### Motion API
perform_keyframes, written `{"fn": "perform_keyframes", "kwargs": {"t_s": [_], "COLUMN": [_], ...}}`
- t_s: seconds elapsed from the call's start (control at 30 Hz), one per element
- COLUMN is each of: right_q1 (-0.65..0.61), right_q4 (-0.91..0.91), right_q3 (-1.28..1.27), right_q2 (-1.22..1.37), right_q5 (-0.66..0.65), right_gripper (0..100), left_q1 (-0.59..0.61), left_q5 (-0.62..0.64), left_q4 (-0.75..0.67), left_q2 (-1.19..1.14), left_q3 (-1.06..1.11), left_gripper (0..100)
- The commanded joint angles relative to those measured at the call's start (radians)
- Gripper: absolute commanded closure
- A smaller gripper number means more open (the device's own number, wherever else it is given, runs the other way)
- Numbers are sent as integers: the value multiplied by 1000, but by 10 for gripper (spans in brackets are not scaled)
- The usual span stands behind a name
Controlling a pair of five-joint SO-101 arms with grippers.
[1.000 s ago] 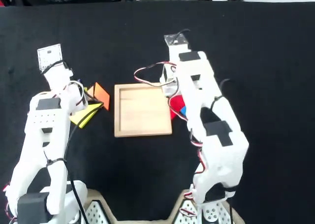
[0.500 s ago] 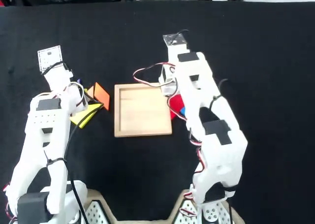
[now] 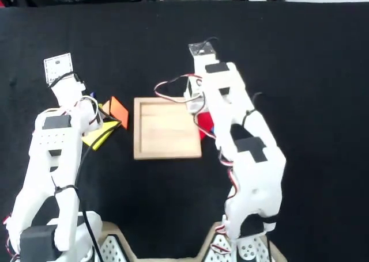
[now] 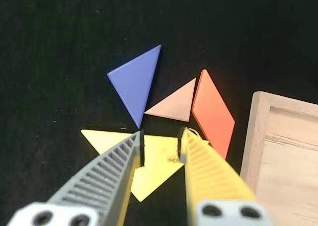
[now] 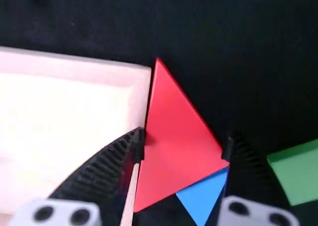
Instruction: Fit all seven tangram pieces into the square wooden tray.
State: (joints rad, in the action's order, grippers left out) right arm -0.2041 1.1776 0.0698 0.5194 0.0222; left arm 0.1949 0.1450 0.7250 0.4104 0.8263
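Seven pieces lie outside the tray (image 3: 167,129), which sits mid-table (image 3: 323,72). Toward the table's left edge are an orange parallelogram (image 4: 212,112), a tan triangle (image 4: 174,104), a dark blue triangle (image 4: 135,82) and a yellow triangle (image 4: 154,161). The left gripper (image 4: 160,146) hovers over the yellow triangle, fingers apart. On the other side, a red triangle (image 5: 171,141) lies against the tray's rim, a light blue triangle (image 5: 201,196) touching it and a green piece (image 5: 295,171) near. The right gripper (image 5: 184,146) brackets the red triangle, fingers spread.

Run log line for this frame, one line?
tray: empty | left gripper: open over yellow triangle | right gripper: open astride red triangle
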Motion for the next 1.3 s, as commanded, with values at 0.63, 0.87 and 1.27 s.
{"fn": "perform_keyframes", "kwargs": {"t_s": [0.63,0.87,1.27], "right_q1": [41,41,38], "right_q4": [183,193,91], "right_q3": [111,102,148], "right_q2": [35,38,81], "right_q5": [41,66,-23], "right_gripper": [733,733,737], "left_q1": [2,2,-7], "left_q5": [12,12,12], "left_q4": [-18,-18,-18], "left_q2": [5,5,5], "left_q3": [-15,-13,-13], "left_gripper": [852,852,852]}}
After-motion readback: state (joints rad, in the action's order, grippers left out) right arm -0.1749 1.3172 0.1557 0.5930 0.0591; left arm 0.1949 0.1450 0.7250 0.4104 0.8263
